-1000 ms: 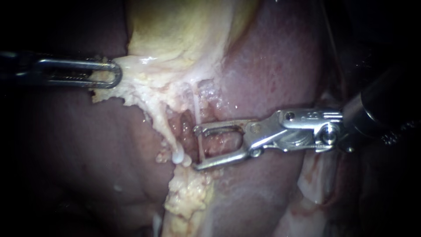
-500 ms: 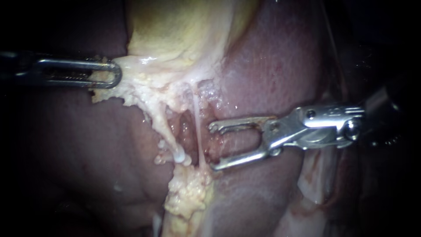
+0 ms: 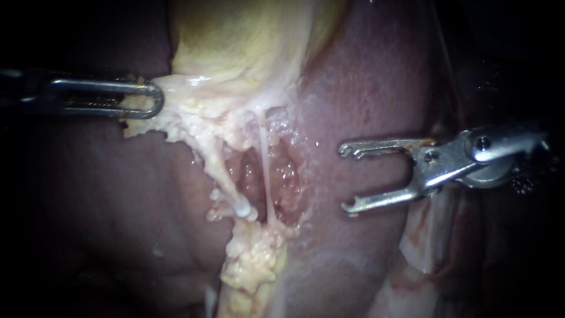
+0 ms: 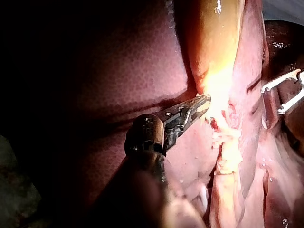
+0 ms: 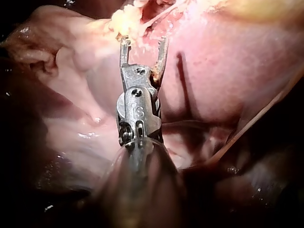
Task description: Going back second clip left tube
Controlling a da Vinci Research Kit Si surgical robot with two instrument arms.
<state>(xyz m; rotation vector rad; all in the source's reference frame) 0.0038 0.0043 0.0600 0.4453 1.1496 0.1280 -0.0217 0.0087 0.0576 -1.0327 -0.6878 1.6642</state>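
1. My left instrument (image 3: 156, 99) comes in level from the left. Its jaws pinch pale fatty tissue (image 3: 176, 121) at the lower edge of the gallbladder (image 3: 247, 41).
2. In the left wrist view that grip shows from behind, bright under the gallbladder.
3. Two tubes cross the opened hollow. The thicker tube (image 3: 223, 171) slants down toward the right and ends in a white blob (image 3: 241, 208); I cannot tell whether that is a clip. The thin tube (image 3: 265, 171) just beside it runs almost straight up and down.
4. My right instrument (image 3: 346, 178) lies nearly level over the liver (image 3: 365, 88). It points at the tubes but is clear of them, with its jaws spread and empty.
5. Only the right wrist view looks along that shaft, showing a yellow fat clump (image 5: 126, 21) just ahead of the jaws.
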